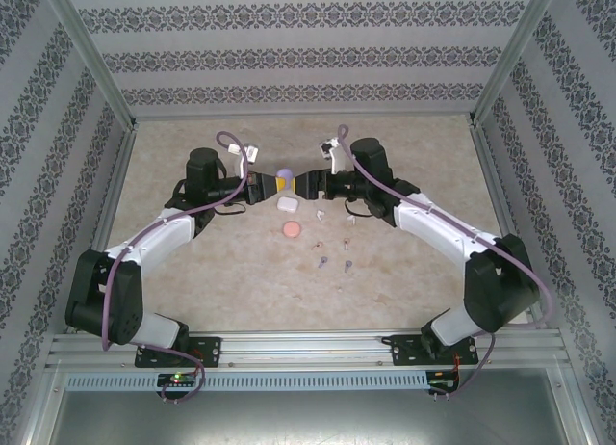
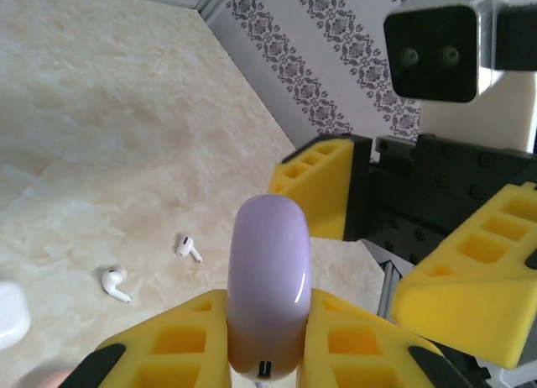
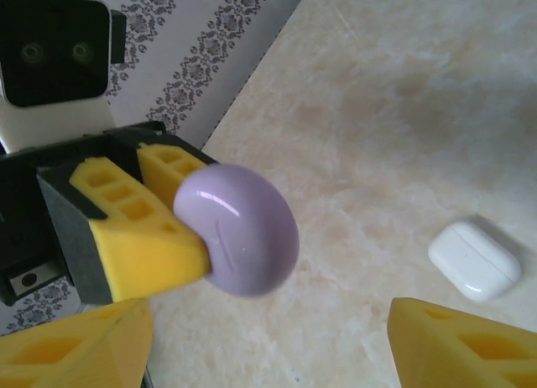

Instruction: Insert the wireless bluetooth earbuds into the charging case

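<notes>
- The left end effector held the purple case by its port end. Its jaws were pinched narrow on the shell, and the case was up off the desk.
- The right end effector faced the case's rounded top with its jaws spread wide and nothing between them. We saw no contact between the two.
- The purple case looked shut, with a thin seam showing in the right wrist view. We could not see inside it.
- The earbuds lay loose on the desk, scattered closer to the arms' bases than the held case.
- A white pair rested on the marbled surface beneath the held case, the two buds near each other but apart.
- The white case and the pink case sat on the desk beside the scatter. Both appeared closed, and neither touched a bud.
- We judged the task barely under way. No bud was in either end effector, and none was visibly seated in a case.
- What remained, by our reading, was to open the lid, pick up each bud and seat it. The same would probably follow for the other two cases.
</notes>
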### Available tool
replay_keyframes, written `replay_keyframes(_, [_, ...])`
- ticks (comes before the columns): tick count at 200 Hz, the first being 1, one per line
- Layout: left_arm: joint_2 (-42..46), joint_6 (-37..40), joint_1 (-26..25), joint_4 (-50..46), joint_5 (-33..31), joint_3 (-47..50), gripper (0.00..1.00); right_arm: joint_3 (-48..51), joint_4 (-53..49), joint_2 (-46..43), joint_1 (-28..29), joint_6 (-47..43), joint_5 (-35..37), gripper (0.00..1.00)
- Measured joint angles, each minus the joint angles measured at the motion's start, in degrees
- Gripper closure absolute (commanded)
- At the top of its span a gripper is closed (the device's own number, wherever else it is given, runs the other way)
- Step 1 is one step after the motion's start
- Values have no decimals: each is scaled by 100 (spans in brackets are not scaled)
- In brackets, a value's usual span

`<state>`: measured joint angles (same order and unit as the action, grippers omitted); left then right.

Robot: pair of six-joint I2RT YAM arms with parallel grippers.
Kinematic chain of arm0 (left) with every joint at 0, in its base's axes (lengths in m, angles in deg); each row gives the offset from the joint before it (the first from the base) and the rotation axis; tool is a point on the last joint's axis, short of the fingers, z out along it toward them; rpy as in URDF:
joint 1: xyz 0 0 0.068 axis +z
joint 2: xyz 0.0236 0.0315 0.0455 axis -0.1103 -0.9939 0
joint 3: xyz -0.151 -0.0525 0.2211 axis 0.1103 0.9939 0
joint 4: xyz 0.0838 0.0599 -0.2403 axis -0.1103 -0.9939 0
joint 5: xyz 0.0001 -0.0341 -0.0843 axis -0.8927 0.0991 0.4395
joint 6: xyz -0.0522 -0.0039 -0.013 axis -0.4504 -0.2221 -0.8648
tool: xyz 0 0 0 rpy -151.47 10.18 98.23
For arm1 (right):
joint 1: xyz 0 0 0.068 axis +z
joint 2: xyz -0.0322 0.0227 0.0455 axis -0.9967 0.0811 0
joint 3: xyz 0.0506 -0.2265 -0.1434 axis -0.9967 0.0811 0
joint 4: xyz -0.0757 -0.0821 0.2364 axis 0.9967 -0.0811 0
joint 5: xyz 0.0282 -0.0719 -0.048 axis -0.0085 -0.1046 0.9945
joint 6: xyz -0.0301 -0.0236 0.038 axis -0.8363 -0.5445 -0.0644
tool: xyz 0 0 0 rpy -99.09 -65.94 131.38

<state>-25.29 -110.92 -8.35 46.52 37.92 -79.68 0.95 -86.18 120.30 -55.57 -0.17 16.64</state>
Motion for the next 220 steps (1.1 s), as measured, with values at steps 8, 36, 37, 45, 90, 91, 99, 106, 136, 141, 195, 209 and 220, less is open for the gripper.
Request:
replay_keyframes(8, [-15, 15, 0, -31, 26, -9, 100, -44, 20, 66, 0, -11, -20, 28])
replay_keyframes(36, [-68, 39, -24, -90, 83, -55, 100, -138, 55, 275, 0, -15, -81, 30])
replay_keyframes(37, [-68, 39, -24, -90, 83, -55, 100, -142, 55, 284, 0, -17, -85, 30])
replay_keyframes(45, [-68, 39, -28, -94, 109, -55, 100, -144, 55, 332, 0, -17, -92, 31])
replay_keyframes(90, [-66, 39, -26, -120, 146, -57, 100, -61, 273, 428, -149, 37, -151, 38])
replay_keyframes(91, [-66, 42, -26, -122, 144, -57, 100, -48, 295, 428, -166, 44, -157, 39])
replay_keyframes(99, [-66, 39, -26, -136, 157, -57, 100, 13, 376, 428, -243, 111, -160, 39])
replay_keyframes(106, [-55, 42, -28, -136, 190, -57, 100, 74, 433, 439, -334, 170, -144, 40])
replay_keyframes(136, [111, 39, -33, -157, 323, -57, 100, 334, 533, 498, -664, 387, -57, 39])
replay_keyframes(141, [138, 42, -33, -155, 330, -57, 100, 361, 531, 496, -680, 409, -50, 39])
replay_keyframes(195, [219, 57, -33, -157, 337, -57, 100, 511, 540, -28, -581, 708, -39, 37])
replay_keyframes(209, [219, 57, -33, -160, 334, -57, 100, 505, 584, -243, -479, 754, -44, 34])
replay_keyframes(220, [219, 57, -33, -160, 337, -57, 100, 444, 590, -330, -354, 774, -44, 33])
